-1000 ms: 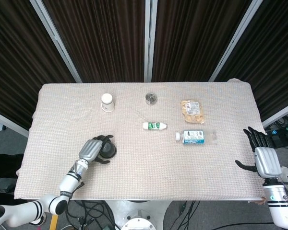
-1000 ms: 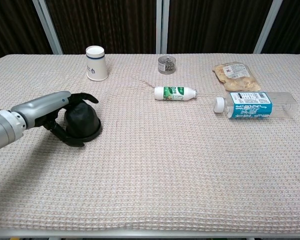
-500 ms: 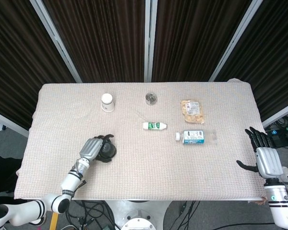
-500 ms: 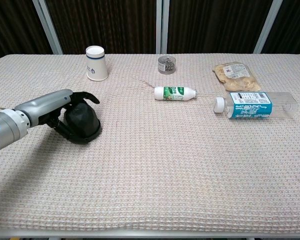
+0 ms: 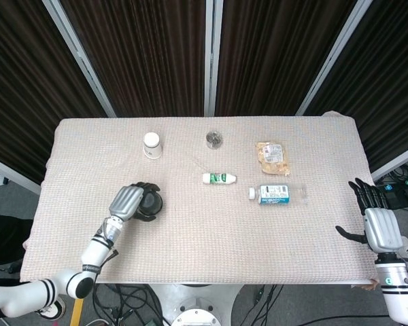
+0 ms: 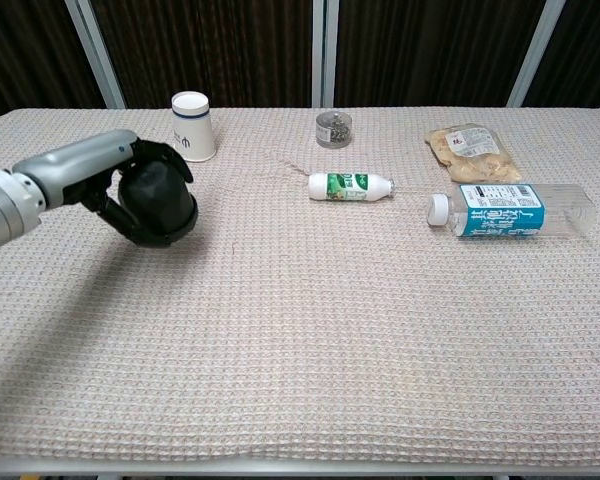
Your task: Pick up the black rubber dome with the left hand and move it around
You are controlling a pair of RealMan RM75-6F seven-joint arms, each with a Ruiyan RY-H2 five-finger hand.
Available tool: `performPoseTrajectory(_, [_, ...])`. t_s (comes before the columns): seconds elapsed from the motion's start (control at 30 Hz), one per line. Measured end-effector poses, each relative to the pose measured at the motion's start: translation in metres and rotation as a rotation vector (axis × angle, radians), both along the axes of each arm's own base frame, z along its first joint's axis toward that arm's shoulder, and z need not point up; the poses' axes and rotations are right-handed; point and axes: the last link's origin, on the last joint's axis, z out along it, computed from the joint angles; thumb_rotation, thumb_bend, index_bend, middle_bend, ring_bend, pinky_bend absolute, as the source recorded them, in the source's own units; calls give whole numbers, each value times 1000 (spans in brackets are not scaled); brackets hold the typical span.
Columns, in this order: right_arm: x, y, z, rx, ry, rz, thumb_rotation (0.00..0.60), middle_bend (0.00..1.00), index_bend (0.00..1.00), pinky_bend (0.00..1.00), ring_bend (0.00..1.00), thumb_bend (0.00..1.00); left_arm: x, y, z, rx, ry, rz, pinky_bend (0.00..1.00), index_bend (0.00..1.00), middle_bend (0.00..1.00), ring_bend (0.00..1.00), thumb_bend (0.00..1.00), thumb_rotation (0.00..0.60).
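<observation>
The black rubber dome (image 6: pixel 162 203) (image 5: pixel 151 203) is off the cloth, held in my left hand (image 6: pixel 108 180) (image 5: pixel 127 202), whose dark fingers wrap around its top and sides. It hangs tilted above the left part of the table, in front of the white cup. My right hand (image 5: pixel 377 223) shows only in the head view, beyond the table's right edge, fingers spread and holding nothing.
On the beige cloth (image 6: pixel 310 340) lie a white paper cup (image 6: pixel 193 126), a small clear jar (image 6: pixel 332 129), a small white bottle on its side (image 6: pixel 350 186), a water bottle on its side (image 6: pixel 510 210) and a snack bag (image 6: pixel 468 148).
My left hand has lifted the dome off the cloth and carried it up and toward the far side. The right hand has stayed put.
</observation>
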Motion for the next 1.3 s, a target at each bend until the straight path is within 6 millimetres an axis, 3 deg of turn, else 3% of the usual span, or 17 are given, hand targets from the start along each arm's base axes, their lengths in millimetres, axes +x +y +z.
performPoseTrajectory(0.23, [7,2,-1,-25,-40,59,600,0,0,0,0,49,48,17,50,106,30,-132,377,324,378,302,130,600])
performPoseTrajectory(0.37, [15,5,-3,-44,-114,135,600,0,0,0,0,52,80,24,86,257,8,-204,376,324,376,302,131,600])
performPoseTrajectory(0.47, [18,8,-4,-48,-135,183,600,0,0,0,0,53,87,27,103,358,-54,-195,378,324,376,302,132,600])
performPoseTrajectory(0.6, [15,9,-6,-33,-125,166,600,0,0,0,0,52,72,29,98,354,-26,-145,374,326,377,301,132,600])
performPoseTrajectory(0.77, [13,11,-3,-39,-117,155,600,0,0,0,0,53,33,34,58,144,128,-42,360,333,376,292,160,600])
performPoseTrajectory(0.93, [12,9,-3,-37,-116,148,600,0,0,0,0,52,33,37,43,24,148,-31,364,335,376,292,161,600])
performPoseTrajectory(1.03, [11,10,-6,-28,-112,147,600,0,0,0,0,52,50,46,54,85,112,-70,366,335,377,292,161,600])
performPoseTrajectory(1.2, [11,9,-6,-30,-112,146,600,0,0,0,0,52,93,56,103,385,-32,-164,375,335,377,299,160,600])
performPoseTrajectory(1.3, [10,10,-6,-26,-110,145,600,0,0,0,0,53,105,52,130,556,-114,-190,382,333,388,312,160,600])
